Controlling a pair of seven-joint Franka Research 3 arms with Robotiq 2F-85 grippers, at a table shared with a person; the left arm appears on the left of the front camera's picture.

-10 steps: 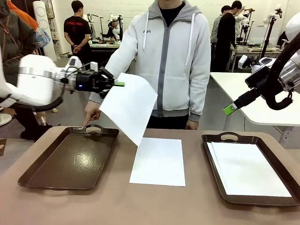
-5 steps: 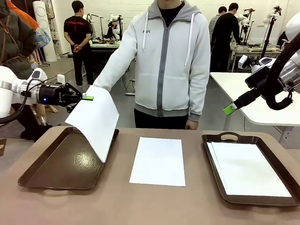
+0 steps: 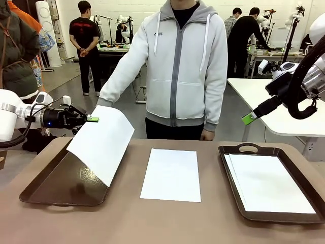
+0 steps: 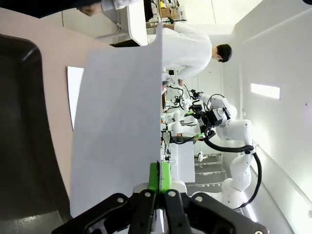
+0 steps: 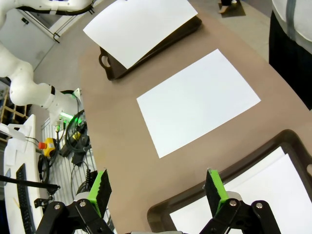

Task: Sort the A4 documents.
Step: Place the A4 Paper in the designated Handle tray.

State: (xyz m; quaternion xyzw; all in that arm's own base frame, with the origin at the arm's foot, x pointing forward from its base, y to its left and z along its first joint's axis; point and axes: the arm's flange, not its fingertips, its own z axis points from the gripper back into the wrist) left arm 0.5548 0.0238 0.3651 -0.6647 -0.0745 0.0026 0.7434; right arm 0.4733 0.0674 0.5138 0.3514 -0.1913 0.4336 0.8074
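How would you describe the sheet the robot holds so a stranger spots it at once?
On the brown table, find the dark tray at the left end. Over it hangs a white sheet, pinched at its edge by the left gripper. The other sheets lie flat; this one is held up, slanting.

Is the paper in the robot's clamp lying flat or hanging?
Hanging: the left gripper pinches the sheet at its edge; it slants over the tray.

White left arm (image 3: 7,121), black cable (image 3: 26,131), black end effector (image 3: 93,119), green pads (image 4: 153,178).
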